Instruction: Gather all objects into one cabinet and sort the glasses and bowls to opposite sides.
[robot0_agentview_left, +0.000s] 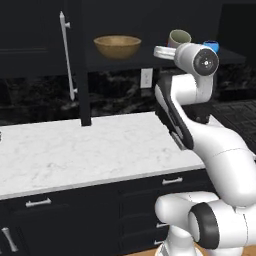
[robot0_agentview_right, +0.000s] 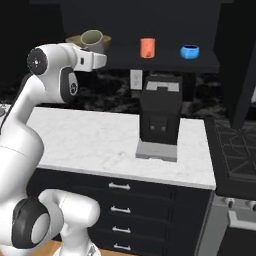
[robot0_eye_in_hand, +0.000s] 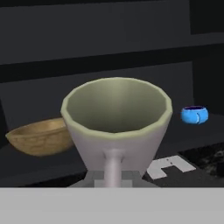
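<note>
My gripper is shut on the handle of the grey mug, holding it tilted back toward me at shelf height in front of the open black cabinet. Close up in the hand view, the grey mug tips toward the camera, its handle running down between my fingers. On the shelf, the wooden bowl sits to the left of the mug and the small blue vessel to its right. From the right base view, the orange mug stands on the shelf between the grey mug and the blue vessel.
The cabinet door with its long silver handle stands open at the left. Below lies a white marble counter bearing a black coffee machine. A stove is at the right, and drawers run under the counter.
</note>
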